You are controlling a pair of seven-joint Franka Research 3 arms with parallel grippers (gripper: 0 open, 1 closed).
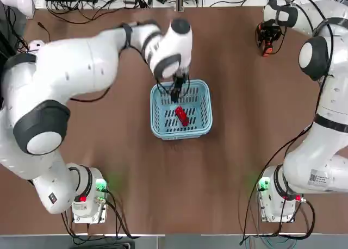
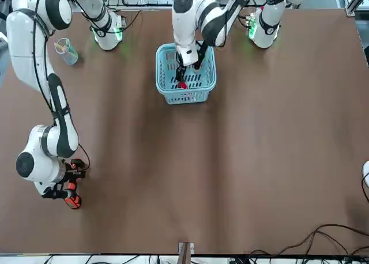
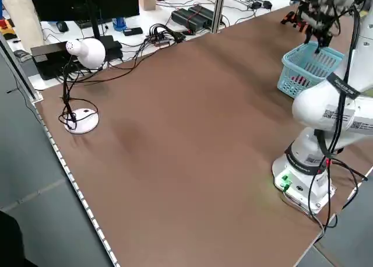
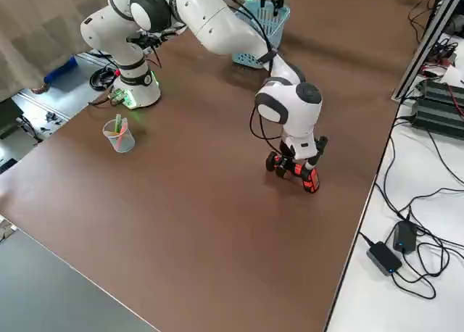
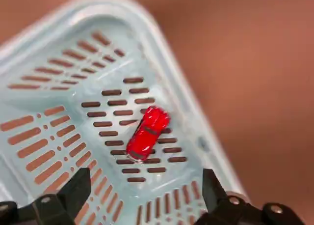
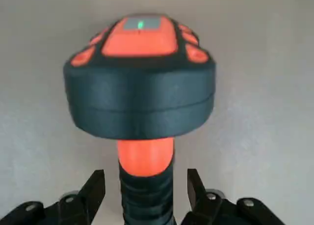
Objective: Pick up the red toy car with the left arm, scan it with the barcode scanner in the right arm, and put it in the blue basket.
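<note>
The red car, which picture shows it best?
Left wrist view: the red car looks biggest, in the basket, below the open left gripper. Top view: smaller. Front view: just a bit of red. Left side view: a bit of red too. Right side view: no car. Right wrist view: scanner, with the right gripper open around it.

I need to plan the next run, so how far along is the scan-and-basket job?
The toy car lies in the basket, so that's done. The left gripper is open above it. The scanner stands between the right gripper's open fingers. Whether it scanned, I can't tell.
</note>
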